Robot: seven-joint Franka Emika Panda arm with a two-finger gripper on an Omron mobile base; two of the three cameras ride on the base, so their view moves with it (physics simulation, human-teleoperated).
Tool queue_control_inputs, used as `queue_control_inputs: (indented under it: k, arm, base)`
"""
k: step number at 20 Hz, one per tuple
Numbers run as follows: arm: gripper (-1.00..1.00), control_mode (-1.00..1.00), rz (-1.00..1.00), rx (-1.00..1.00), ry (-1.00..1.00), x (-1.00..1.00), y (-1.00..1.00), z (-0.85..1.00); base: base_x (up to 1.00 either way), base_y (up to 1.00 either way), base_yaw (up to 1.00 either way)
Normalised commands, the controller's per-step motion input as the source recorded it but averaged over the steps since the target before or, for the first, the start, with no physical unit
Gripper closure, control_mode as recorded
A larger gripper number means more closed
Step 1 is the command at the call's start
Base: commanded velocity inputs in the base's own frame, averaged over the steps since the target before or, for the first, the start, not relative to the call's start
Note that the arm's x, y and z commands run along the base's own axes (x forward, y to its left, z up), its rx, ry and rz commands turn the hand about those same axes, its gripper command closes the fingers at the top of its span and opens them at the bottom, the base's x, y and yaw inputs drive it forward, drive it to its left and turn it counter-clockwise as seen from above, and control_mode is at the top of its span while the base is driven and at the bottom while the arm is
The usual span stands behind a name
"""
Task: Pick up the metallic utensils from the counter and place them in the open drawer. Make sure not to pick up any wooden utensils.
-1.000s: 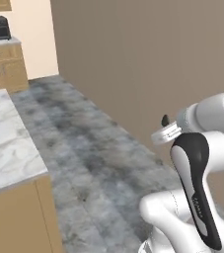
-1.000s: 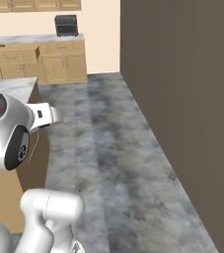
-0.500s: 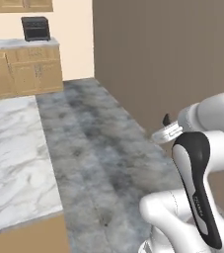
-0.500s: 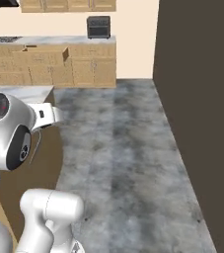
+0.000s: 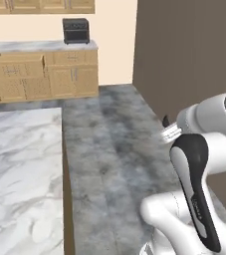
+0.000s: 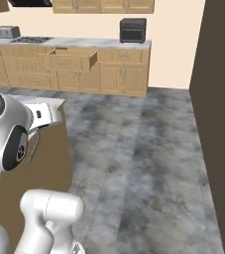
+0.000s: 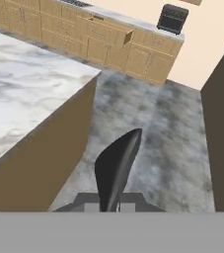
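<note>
- Since the gripper point(image 7: 110, 207) is closed almost fully on a thin dark grey utensil point(image 7: 116, 168), apparently the metal spoon-like one, which stands up between the finger tips, the hold looks slim; a swing or jolt of the arm could tilt the piece or let it slip to the floor point(image 6: 143, 149).
- The open drawer point(image 6: 72, 59) sits in the far cabinet run, well apart from the arm; it is judged that the carry across the floor is the risky stretch, and a release short of the box would drop the utensil in front of it.
- The counter point(image 5: 20, 164) lies to the arm's left; its corner is near the arm, so a low pass could clip it.
- The hand view best shows the grip and the utensil; the right base view gives the drawer point(image 7: 111, 30) most plainly, pulled out below the stove-side top, left of the black toaster oven point(image 6: 133, 30); the left base view gives the broad marble top.
</note>
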Motion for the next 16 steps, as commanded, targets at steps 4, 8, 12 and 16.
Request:
queue_control_inputs:
  k: [4,8,12,16]
  arm:
    - [1.00,1.00,0.00,0.00,0.00,0.00,0.00,0.00]
    - [1.00,1.00,0.00,0.00,0.00,0.00,0.00,0.00]
    - [1.00,1.00,0.00,0.00,0.00,0.00,0.00,0.00]
    - [1.00,1.00,0.00,0.00,0.00,0.00,0.00,0.00]
  base:
    - [1.00,-0.81,0.13]
    - [1.00,-0.73,0.08]
    - [1.00,-0.38,0.08]
    - [1.00,-0.16,0.12]
